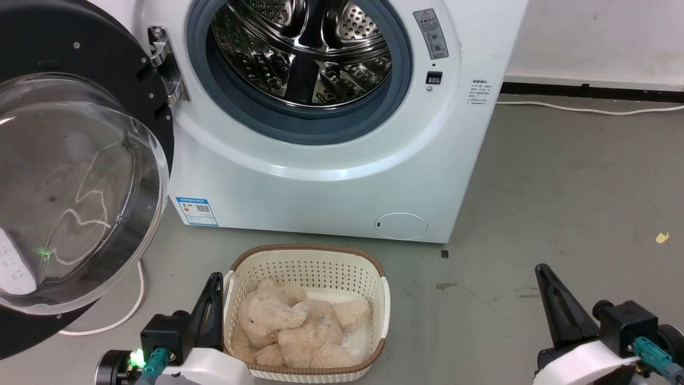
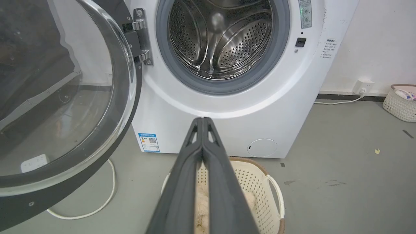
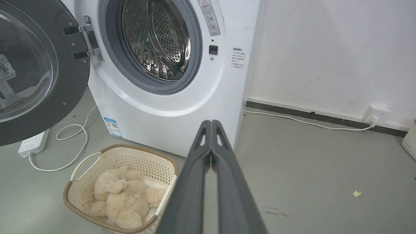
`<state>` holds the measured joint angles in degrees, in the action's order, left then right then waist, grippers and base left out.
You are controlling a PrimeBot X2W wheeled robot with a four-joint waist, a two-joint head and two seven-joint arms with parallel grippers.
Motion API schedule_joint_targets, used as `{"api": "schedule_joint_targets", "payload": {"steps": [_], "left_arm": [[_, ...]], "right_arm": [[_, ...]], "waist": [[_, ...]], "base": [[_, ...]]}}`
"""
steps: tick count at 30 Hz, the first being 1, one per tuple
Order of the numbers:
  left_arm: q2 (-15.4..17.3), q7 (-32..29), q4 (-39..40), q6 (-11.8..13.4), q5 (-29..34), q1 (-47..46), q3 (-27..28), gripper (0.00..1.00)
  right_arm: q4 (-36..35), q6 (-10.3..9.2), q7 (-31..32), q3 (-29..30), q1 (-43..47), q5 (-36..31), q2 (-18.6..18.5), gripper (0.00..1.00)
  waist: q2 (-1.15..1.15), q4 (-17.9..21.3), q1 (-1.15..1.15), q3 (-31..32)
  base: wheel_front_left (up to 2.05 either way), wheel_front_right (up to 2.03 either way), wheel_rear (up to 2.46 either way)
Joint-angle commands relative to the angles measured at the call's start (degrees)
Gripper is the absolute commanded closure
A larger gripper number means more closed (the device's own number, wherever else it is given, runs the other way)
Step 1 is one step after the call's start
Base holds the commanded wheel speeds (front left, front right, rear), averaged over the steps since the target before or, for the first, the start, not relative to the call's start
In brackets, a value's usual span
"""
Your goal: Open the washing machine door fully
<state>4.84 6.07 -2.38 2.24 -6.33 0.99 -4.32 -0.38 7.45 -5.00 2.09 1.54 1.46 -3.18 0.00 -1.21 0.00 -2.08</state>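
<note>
The washing machine door (image 1: 69, 176), a glossy black disc with a bulging clear glass bowl, stands swung wide to the left on its metal hinge (image 1: 165, 64); it also shows as the door (image 2: 61, 97) and the door (image 3: 35, 68). The steel drum (image 1: 304, 48) lies exposed behind the grey rubber ring. My left gripper (image 1: 215, 279) is shut and empty at the lower left, beside the basket and below the door. Low at the right, my right gripper (image 1: 542, 269) is shut and empty above the floor. Their tips meet at the left gripper (image 2: 202, 119) and the right gripper (image 3: 211, 122).
A cream basket (image 1: 374, 278) with a plush bear (image 1: 294, 326) sits on the floor before the machine. A white cable (image 1: 123, 315) and a power strip (image 3: 32, 144) lie under the door. A small round white flap (image 1: 401, 225) sits low on the machine. Another basket (image 2: 399, 104) stands far right.
</note>
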Motion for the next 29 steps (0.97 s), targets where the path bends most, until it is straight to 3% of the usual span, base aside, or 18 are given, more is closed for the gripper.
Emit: {"api": "schedule_joint_targets", "payload": {"steps": [1, 29], "left_arm": [[-0.2, -0.3, 0.3, -0.3, 0.7, -0.5, 0.5, 1.00], [-1.3, -3.8, 1.5, -1.5, 4.1, -0.8, 2.8, 1.00]], "right_arm": [[0.2, 0.02, 0.4, -0.2, -0.7, -0.4, 0.2, 1.00], [0.3, 0.03, 3.2, -1.3, -1.2, -1.0, 0.3, 1.00]], "waist": [[0.00, 0.0, 0.00, 0.1], [0.00, 0.8, 0.00, 1.3]], "base": [[0.00, 0.00, 0.00], [0.00, 0.00, 0.00]]}}
